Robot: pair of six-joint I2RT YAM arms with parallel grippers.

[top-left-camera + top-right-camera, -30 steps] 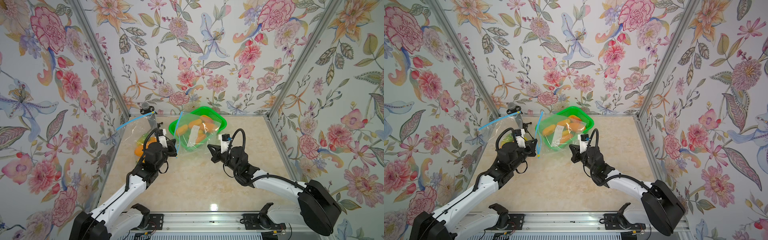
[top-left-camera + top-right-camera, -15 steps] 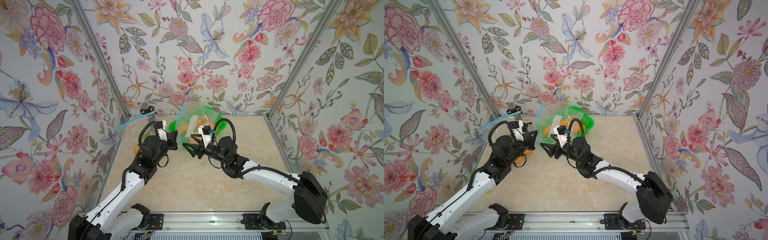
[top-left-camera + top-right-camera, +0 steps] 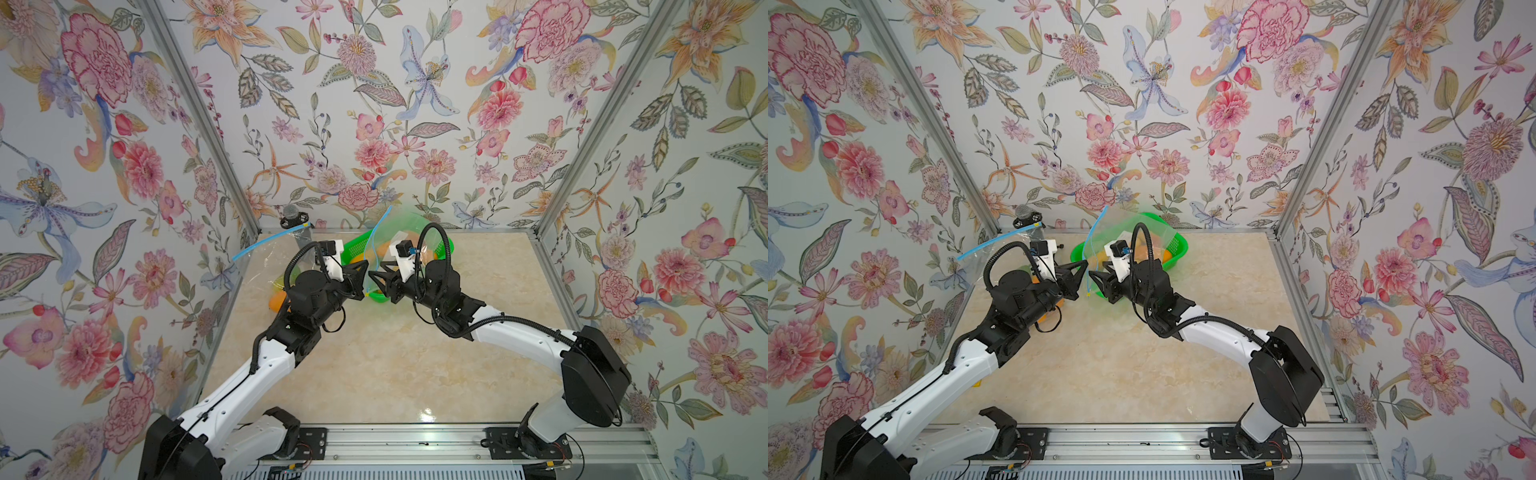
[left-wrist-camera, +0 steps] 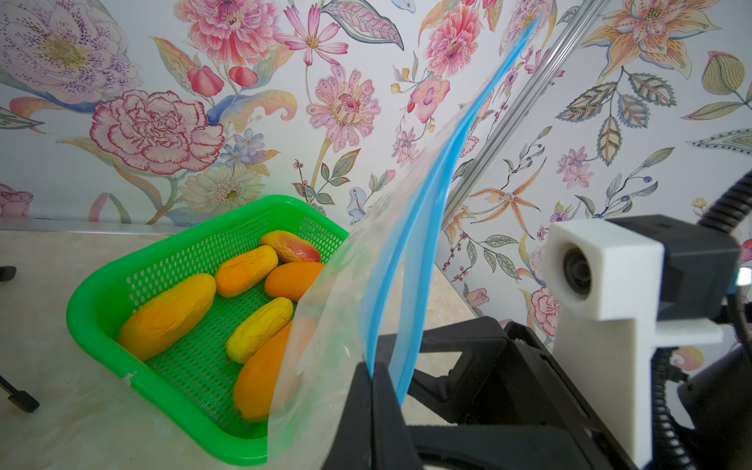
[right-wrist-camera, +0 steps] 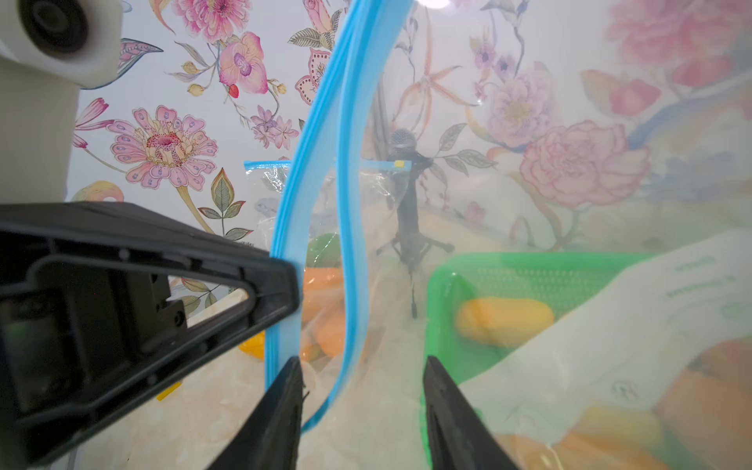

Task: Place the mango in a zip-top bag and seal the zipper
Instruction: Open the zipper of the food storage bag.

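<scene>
Marble tabletop point(image 3: 374, 365): basket point(image 4: 101, 293) ×1, mangoes point(image 4: 167, 315) ×6 inside, bag point(image 4: 317, 366) ×2.

The zip-top bag point(image 4: 325, 317) is glossy clear plastic, the basket point(image 4: 81, 317) perforated.

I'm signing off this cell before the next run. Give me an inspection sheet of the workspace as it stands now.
Surface: pale marble-look tabletop, no spills seen.
Job's things: clear zip-top bag held up, blue zipper parted; mangoes lie in the green basket, none seen in the held bag.
Clutter: second bag with orange fruit inside, on the left arm's side; microphone on a small tripod at the back.
Grippers: left gripper shut on one zipper lip; right gripper open, jaws astride the other lip.
Cables: black corrugated cable loops over each wrist, none seen snagged.
Surroundings: floral wallpaper walls, aluminium frame posts.
</scene>
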